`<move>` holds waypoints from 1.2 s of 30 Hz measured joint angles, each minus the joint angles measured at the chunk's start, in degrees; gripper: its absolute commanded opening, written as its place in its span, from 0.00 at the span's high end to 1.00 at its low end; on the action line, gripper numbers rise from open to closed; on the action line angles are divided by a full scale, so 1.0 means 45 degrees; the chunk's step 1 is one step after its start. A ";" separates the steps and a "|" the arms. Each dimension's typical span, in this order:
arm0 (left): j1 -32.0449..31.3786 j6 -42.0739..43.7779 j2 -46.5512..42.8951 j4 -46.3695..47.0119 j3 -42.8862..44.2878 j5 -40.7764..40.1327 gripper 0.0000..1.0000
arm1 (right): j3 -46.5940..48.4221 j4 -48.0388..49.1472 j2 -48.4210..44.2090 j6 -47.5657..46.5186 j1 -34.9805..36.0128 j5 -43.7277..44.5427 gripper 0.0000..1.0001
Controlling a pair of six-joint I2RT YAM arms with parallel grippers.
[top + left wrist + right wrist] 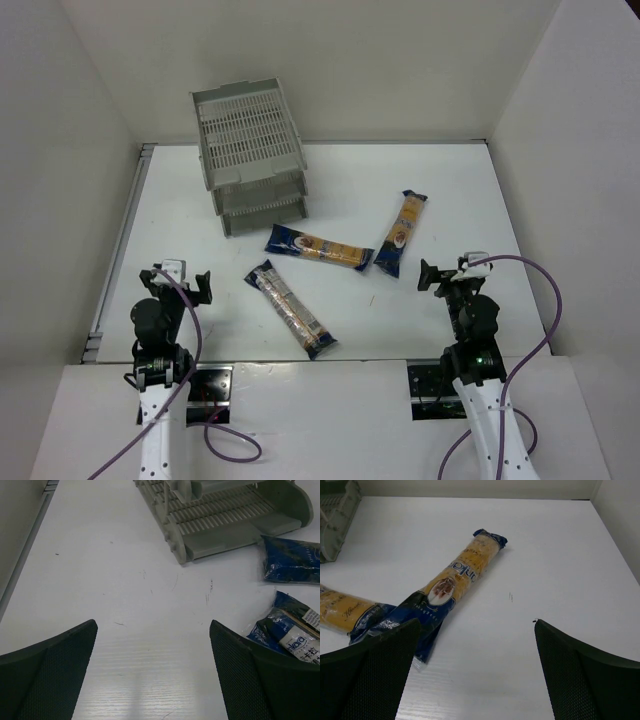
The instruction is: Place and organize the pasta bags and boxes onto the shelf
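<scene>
Three long spaghetti packs with dark blue ends and yellow middles lie flat on the white table. One is at the centre (pixel 320 248), one to the right (pixel 401 232) and one nearer the arms (pixel 290 308). The light grey slatted shelf (pixel 250 150) stands at the back left, with nothing on the tiers that show. My left gripper (pixel 178 283) is open and empty at the near left, left of the near pack. My right gripper (pixel 450 275) is open and empty at the near right, just right of the right pack (pixel 455 577). In the wrist views both grippers, left (pixel 153 622) and right (pixel 476 621), have their jaws wide apart over bare table.
The left wrist view shows the shelf's lower tier (pixel 225 515) ahead and two blue pack ends, one further off (pixel 292 560) and one closer (pixel 292 630), at the right. White walls enclose the table on the left, back and right. A metal rail (pixel 118 250) runs along the left edge.
</scene>
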 measured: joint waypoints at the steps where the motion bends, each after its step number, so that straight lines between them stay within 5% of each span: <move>1: 0.0000 0.0015 0.0000 0.0000 0.0000 0.0044 0.00 | 0.0000 0.0000 0.0000 0.0000 0.0000 0.0000 0.00; 10: -0.0015 0.5003 -0.0034 -0.0772 0.0019 0.4658 0.00 | 0.0000 0.0005 0.0000 -0.0165 0.0000 -0.0398 0.00; 13: -0.0010 1.0700 -0.0044 -0.1977 0.0529 0.6232 0.00 | 0.0000 0.0160 0.0000 -0.1875 0.0000 -0.1933 0.00; 17: -0.0053 1.8962 -0.0063 -0.3298 0.0724 0.5688 0.00 | 0.0670 -0.1248 -0.0010 -1.0030 -0.0010 -0.4381 0.00; 19: -0.0058 2.1080 -0.0068 -0.3536 0.0622 0.4770 0.00 | 0.0947 -0.2229 -0.0015 -1.3401 -0.0010 -0.4629 0.00; 22: -0.0058 2.3027 -0.0068 -0.3944 0.0631 0.3628 0.00 | 0.0981 -0.2103 0.0019 -1.5480 -0.0019 -0.3691 0.00; 25: -0.0058 2.3567 -0.0053 -0.4279 0.1039 0.3026 0.00 | 0.1433 -0.1491 0.0593 -1.6150 -0.0019 -0.2370 0.00; 28: -0.0058 2.2226 -0.0058 -0.3633 0.1962 0.2487 0.00 | 0.4274 -0.2710 0.3327 -1.5358 -0.0015 -0.1481 0.01; 33: -0.0068 1.8977 0.1035 -0.1967 0.3152 0.0408 0.00 | 1.4154 -0.4697 1.3007 -0.9768 0.0223 -0.0277 0.04; 36: -0.0058 1.5475 0.4707 -0.1486 0.4483 -0.1778 0.00 | 1.6334 -0.4551 1.6359 -0.6076 0.0583 -0.0486 0.01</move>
